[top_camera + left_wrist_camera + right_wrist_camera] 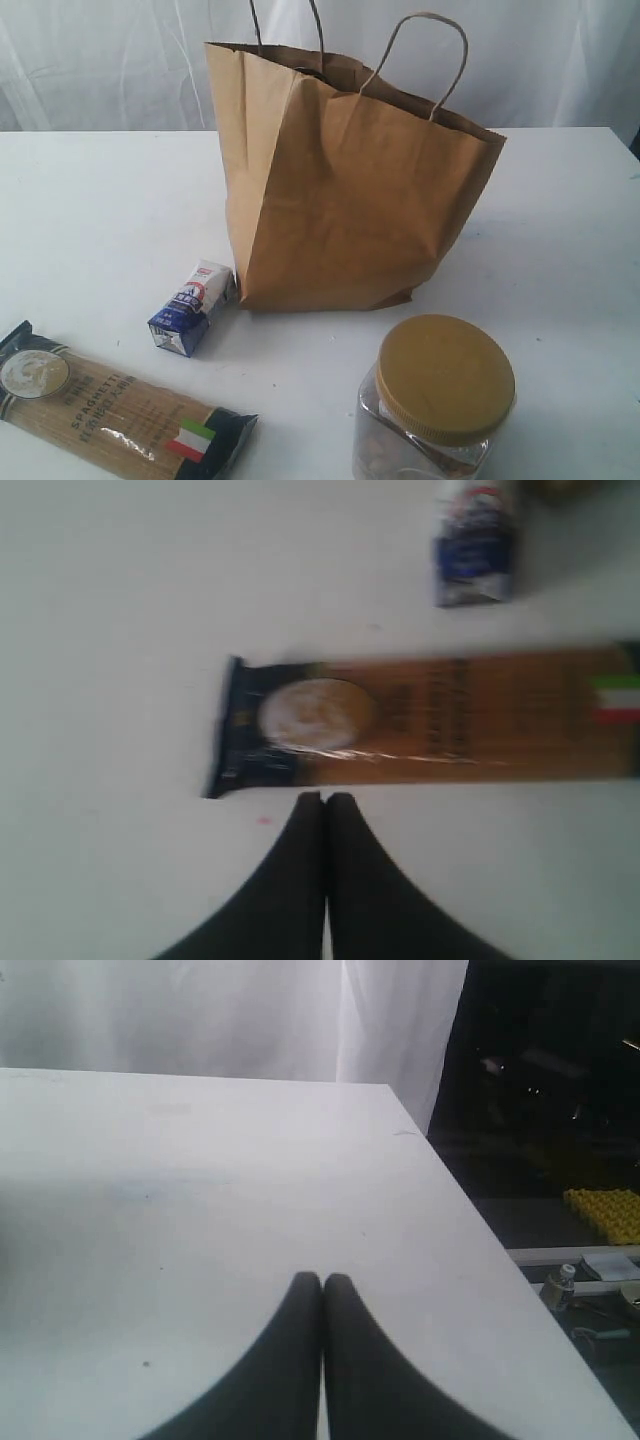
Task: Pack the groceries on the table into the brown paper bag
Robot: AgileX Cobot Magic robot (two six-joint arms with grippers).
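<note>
Fingers of both grippers, left (325, 798) and right (322, 1278), are pressed closed, empty (spaghetti pack (430, 720) lies near the left).

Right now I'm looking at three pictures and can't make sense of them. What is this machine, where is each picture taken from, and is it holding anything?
It is a robot with two arms, each ending in a claw. One picture comes from a camera off the arms: it shows a white table with a standing brown paper bag, a small white-blue carton beside it, a spaghetti pack and a jar with a mustard lid. The other two come from cameras on the wrists. The left claw hangs shut above the table beside the spaghetti pack, holding nothing. The right claw is shut too, over bare table near its edge.
</note>
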